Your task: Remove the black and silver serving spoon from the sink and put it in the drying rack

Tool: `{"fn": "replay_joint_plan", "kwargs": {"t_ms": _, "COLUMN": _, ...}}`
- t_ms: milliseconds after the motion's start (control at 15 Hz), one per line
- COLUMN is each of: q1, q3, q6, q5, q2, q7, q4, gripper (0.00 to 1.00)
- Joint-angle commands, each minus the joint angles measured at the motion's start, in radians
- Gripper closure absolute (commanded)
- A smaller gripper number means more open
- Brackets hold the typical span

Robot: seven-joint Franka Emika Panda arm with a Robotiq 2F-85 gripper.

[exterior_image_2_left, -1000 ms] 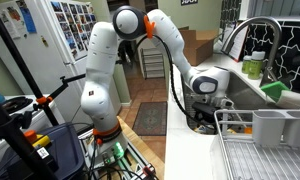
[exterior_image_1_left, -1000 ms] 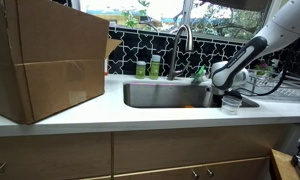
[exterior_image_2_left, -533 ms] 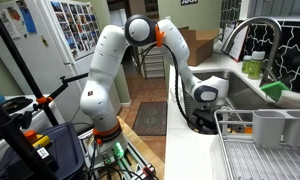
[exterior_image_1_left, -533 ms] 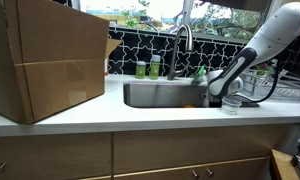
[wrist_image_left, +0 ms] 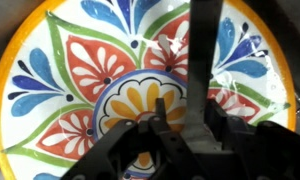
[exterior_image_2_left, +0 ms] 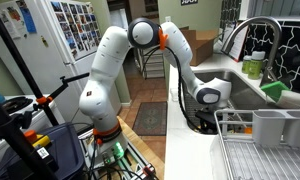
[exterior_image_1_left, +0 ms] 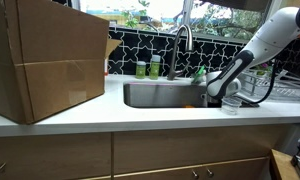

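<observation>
In the wrist view the serving spoon's dark handle (wrist_image_left: pixel 202 50) runs from the top edge down between my fingers and lies across a brightly painted floral plate (wrist_image_left: pixel 80 70) in the sink. My gripper (wrist_image_left: pixel 187 110) straddles that handle. The right finger (wrist_image_left: pixel 216 112) is against it, while a strip of plate still shows between the handle and the left finger (wrist_image_left: pixel 158 106). The spoon's bowl is hidden. In both exterior views the arm (exterior_image_1_left: pixel 222 85) (exterior_image_2_left: pixel 204 97) reaches down into the sink (exterior_image_1_left: pixel 160 95), and the jaws are hidden below the rim. The wire drying rack (exterior_image_1_left: pixel 280 88) (exterior_image_2_left: pixel 258 140) stands beside the sink.
A faucet (exterior_image_1_left: pixel 182 45) (exterior_image_2_left: pixel 252 35) arches over the basin, with green soap bottles (exterior_image_1_left: pixel 142 69) behind it and a green sponge (exterior_image_2_left: pixel 273 90) on the edge. A big cardboard box (exterior_image_1_left: pixel 45 65) fills one end of the counter. A small clear cup (exterior_image_1_left: pixel 230 104) sits near the arm.
The arm has bent further and the wrist has sunk lower into the sink. Nothing else on the counter has moved.
</observation>
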Motion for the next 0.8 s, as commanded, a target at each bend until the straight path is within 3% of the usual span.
{"fn": "replay_joint_plan", "kwargs": {"t_ms": 0, "q1": -0.028, "q3": 0.027, "q6": 0.02, "q5": 0.0, "q2": 0.02, "q7": 0.004, "q4": 0.014, "gripper": 0.85}}
{"fn": "replay_joint_plan", "kwargs": {"t_ms": 133, "q1": -0.032, "q3": 0.036, "q6": 0.018, "q5": 0.004, "q2": 0.018, "q7": 0.001, "q4": 0.014, "gripper": 0.99}}
{"fn": "replay_joint_plan", "kwargs": {"t_ms": 733, "q1": -0.043, "q3": 0.051, "q6": 0.013, "q5": 0.011, "q2": -0.054, "q7": -0.013, "q4": -0.02, "gripper": 0.95}}
